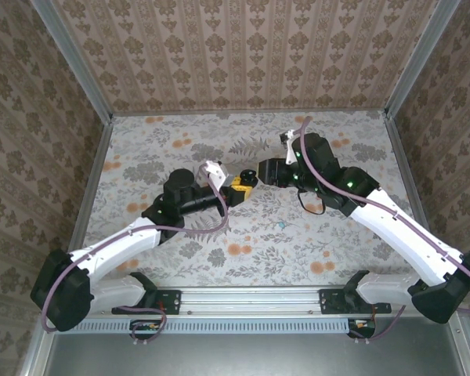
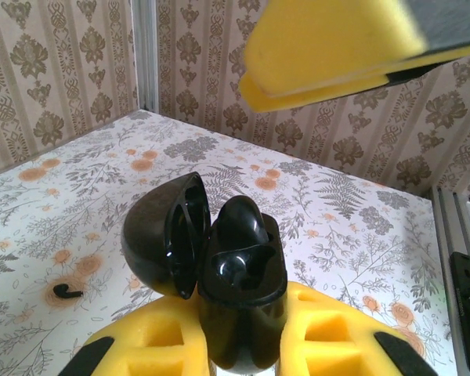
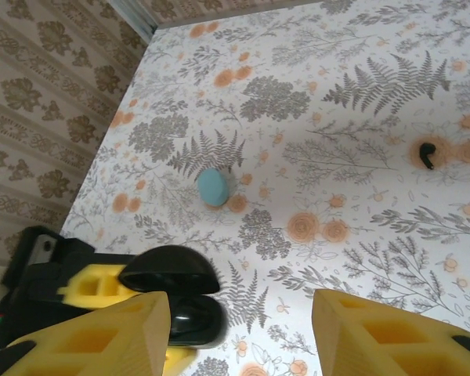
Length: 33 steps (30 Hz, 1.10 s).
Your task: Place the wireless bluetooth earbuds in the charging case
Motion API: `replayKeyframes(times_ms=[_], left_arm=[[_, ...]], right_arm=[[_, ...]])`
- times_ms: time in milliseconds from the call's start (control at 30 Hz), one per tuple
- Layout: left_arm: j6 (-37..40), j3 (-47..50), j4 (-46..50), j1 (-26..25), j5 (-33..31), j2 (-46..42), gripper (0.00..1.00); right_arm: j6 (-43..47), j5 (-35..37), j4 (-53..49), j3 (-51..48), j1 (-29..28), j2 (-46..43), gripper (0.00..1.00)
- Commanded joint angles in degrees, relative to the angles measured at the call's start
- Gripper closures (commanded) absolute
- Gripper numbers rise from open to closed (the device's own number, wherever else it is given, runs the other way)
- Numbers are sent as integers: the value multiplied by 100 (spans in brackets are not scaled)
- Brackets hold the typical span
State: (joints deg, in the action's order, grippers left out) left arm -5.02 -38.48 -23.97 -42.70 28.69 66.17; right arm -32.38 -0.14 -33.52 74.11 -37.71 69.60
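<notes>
My left gripper (image 2: 243,348) is shut on a black clamshell charging case (image 2: 239,274) and holds it upright with the lid (image 2: 166,235) swung open to the left. One black earbud (image 2: 243,223) sits in the far well; the near well looks empty. A second black earbud (image 3: 427,153) lies loose on the floral table and also shows in the left wrist view (image 2: 66,292). My right gripper (image 3: 243,345) hangs open just above the case (image 3: 176,294), nothing between its yellow pads (image 2: 329,47). From above, both grippers meet mid-table (image 1: 239,188) (image 1: 256,174).
A small turquoise-blue rounded piece (image 3: 216,186) lies on the table (image 3: 337,94) in front of the held case and to its right. Patterned walls (image 1: 243,47) enclose the table at the back and both sides. Open tabletop spreads around the loose earbud.
</notes>
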Motion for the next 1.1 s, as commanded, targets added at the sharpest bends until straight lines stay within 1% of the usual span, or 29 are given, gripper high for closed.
replayKeyframes(times_ms=[0, 267, 400, 433, 633, 733, 833, 933, 1067], left_arm=[[117, 188, -152, -1, -98, -216, 100], [32, 520, -148, 1, -205, -322, 100], [49, 584, 28, 7, -322, -453, 100], [80, 600, 53, 10, -368, -477, 100], [252, 622, -51, 77, -528, -327, 100], [430, 531, -280, 150, -272, 68, 100], [524, 360, -269, 182, -120, 335, 100], [531, 356, -463, 180, -186, 493, 100], [728, 410, -679, 200, -357, 700, 100]], right_arm=[[-101, -152, -5, -214, 153, -86, 49], [179, -279, -350, -474, 521, 412, 49], [470, -443, -539, -264, 790, 973, 49], [554, -468, -590, -169, 836, 1271, 49], [953, -531, -831, 651, 1168, 2489, 51], [1077, -462, -822, 1078, 1337, 3111, 52], [1137, -469, -788, 1512, 1444, 3766, 53], [1283, -411, -1102, 2236, 1485, 4422, 54], [1511, -302, -1467, 3047, 1507, 5156, 54]])
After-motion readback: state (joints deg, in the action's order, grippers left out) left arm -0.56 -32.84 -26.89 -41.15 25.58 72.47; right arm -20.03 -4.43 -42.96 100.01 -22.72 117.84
